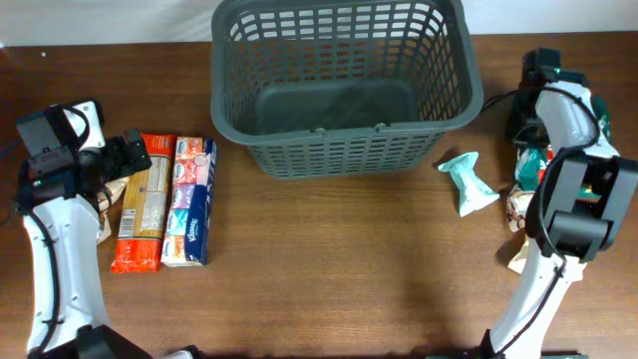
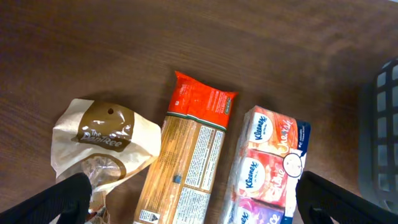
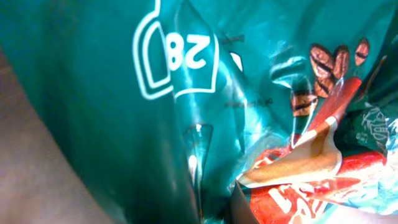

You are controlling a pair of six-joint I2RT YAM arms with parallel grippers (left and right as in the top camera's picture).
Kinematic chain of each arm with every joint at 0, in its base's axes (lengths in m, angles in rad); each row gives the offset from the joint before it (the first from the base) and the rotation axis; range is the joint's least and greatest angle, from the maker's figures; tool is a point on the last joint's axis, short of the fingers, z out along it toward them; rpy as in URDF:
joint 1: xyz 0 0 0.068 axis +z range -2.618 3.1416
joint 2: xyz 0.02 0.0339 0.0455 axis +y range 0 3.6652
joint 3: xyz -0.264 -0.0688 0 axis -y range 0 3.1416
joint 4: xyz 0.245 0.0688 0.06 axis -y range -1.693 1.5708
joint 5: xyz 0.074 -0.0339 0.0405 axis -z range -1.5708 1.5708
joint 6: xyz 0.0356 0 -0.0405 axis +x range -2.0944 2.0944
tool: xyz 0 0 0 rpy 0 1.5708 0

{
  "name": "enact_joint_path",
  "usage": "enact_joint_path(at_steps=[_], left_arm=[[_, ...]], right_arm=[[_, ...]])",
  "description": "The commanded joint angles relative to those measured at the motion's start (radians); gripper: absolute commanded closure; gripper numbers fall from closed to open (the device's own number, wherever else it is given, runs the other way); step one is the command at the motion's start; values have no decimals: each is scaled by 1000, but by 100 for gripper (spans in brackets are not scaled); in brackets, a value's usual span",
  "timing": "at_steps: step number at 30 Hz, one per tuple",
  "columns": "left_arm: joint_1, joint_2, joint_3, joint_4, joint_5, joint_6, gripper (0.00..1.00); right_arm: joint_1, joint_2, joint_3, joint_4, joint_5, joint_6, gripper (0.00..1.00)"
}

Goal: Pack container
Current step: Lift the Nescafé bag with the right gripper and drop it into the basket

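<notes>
The container is a large dark grey slotted basket at the back centre; its edge shows in the left wrist view. My left gripper is open and hovers well above the left packets. In its wrist view the fingers straddle an orange pasta packet and a Kleenex tissue pack. A white and brown bakery bag lies by the left finger. My right gripper is pressed down into a pile of packets at the right. A teal coffee packet fills its view and hides the fingers.
The pasta packet and tissue pack lie side by side at the left. A crumpled teal packet lies alone right of the basket. Part of the teal packet's print is red and white.
</notes>
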Motion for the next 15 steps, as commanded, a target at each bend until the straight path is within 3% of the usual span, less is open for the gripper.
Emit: enact_joint_path(at_steps=[1,10,12,15], left_arm=[[5,7,21,-2,-5,-2,1],[5,7,21,-1,-5,-2,1],[5,7,21,-2,-5,-2,1],[5,7,21,-2,-4,-2,1]], right_arm=[[-33,-43,113,-85,-155,46,97],[-29,-314,565,-289,-194,-12,96],[11,-381,651,-318,-200,-35,96],[156,-502,750,-340,-297,-177,96]])
